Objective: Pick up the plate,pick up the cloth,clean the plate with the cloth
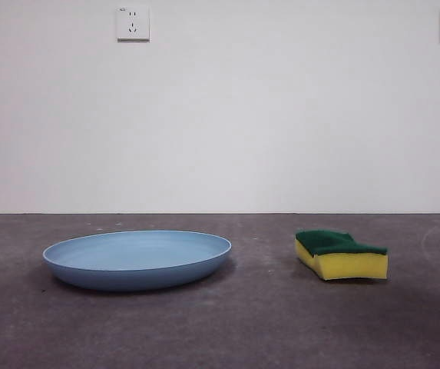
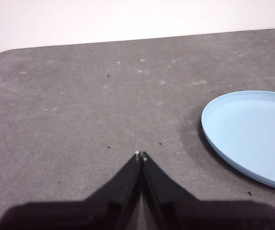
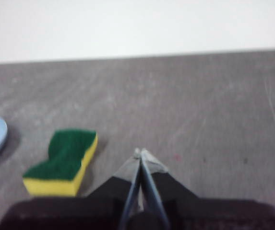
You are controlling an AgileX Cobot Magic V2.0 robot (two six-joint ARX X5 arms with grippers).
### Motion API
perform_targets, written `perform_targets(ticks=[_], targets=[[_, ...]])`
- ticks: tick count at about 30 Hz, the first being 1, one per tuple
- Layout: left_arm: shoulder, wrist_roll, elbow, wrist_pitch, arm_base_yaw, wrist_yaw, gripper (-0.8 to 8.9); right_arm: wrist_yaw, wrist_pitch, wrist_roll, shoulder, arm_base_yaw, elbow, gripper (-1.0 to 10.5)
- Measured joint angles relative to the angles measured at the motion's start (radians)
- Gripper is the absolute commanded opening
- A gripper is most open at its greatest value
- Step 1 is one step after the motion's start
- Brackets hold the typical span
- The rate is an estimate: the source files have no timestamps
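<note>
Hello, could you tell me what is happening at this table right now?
Nothing is being handled yet. The light blue plate lies flat on the grey table, and the sponge that serves as the cloth sits apart from it, green side up. The left hand is shut and empty, off to one side of the plate. The right hand is also shut and empty, near the sponge. Neither touches anything, so the cleaning has not begun.
</note>
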Motion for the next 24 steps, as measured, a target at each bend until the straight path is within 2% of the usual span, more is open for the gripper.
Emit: perform_targets(ticks=[8, 24], targets=[[0.0, 0.0, 0.0, 0.0, 0.0, 0.0, -0.03, 0.004, -0.003, 0.029, 0.023, 0.001, 0.001, 0.0], [0.0, 0.0, 0.0, 0.0, 0.0, 0.0, -0.03, 0.005, -0.003, 0.034, 0.028, 0.001, 0.001, 0.0]])
